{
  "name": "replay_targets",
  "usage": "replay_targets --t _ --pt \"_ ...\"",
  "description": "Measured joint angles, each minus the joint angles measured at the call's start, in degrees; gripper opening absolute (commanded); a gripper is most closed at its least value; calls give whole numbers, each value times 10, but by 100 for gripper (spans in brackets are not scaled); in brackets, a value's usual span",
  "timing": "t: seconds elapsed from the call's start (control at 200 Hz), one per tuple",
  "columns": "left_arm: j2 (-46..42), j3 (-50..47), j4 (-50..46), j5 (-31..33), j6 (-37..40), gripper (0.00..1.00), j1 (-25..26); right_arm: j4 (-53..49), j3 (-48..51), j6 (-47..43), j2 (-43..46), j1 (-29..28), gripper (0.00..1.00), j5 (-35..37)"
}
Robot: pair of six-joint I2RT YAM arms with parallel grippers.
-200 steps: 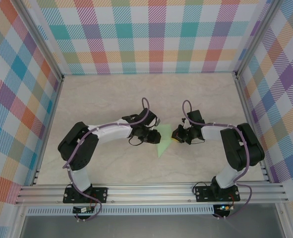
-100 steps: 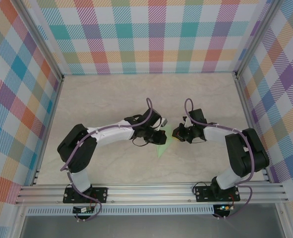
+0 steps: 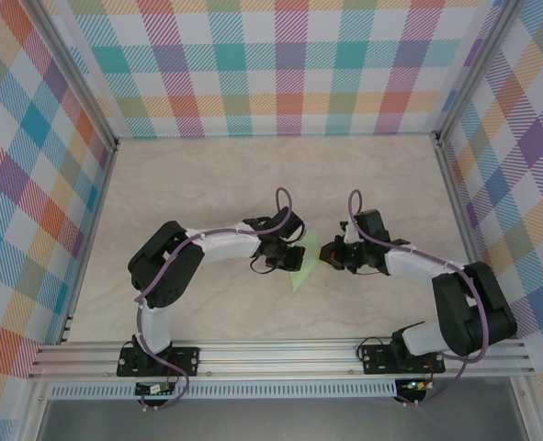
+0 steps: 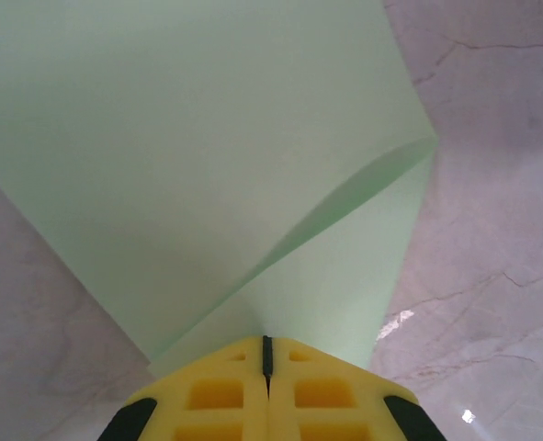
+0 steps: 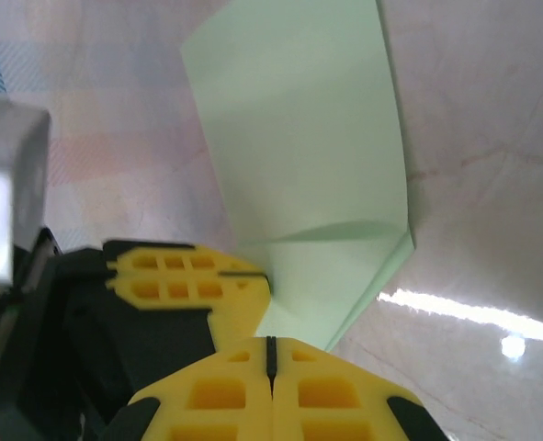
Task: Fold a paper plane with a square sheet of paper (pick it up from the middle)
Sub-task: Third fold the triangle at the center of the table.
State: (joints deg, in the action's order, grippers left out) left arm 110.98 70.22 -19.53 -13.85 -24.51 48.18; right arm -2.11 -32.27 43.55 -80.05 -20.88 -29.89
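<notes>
The pale-green sheet of paper (image 3: 299, 275) lies between my two grippers at the table's middle, its pointed tip toward the near edge. In the left wrist view the paper (image 4: 197, 138) spreads out from my left gripper (image 4: 267, 345), whose yellow jaws are shut on its edge; one layer bows up as a curved flap. My right gripper (image 5: 271, 349) is shut, empty and raised beside the paper (image 5: 299, 129), which shows a folded corner. The left gripper's yellow fingers (image 5: 184, 276) sit close beside it. From above, the left gripper (image 3: 294, 260) and right gripper (image 3: 327, 256) nearly meet.
The pale marble table (image 3: 207, 193) lies under both arms. Plaid walls (image 3: 289, 64) enclose the back and sides, and an aluminium rail (image 3: 280, 354) runs along the near edge.
My left gripper has moved right and a little nearer, closing the gap to the right gripper. The paper between them has narrowed and bowed into layers.
</notes>
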Motion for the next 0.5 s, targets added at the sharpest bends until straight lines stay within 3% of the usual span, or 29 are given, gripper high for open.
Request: replay_targets --t 0.185,0.5 --pt "1 -1 2 -1 0 0 0 31 51 37 11 -48 0 1" --pt "5 -3 4 -4 1 0 0 90 57 92 12 -158 0 36"
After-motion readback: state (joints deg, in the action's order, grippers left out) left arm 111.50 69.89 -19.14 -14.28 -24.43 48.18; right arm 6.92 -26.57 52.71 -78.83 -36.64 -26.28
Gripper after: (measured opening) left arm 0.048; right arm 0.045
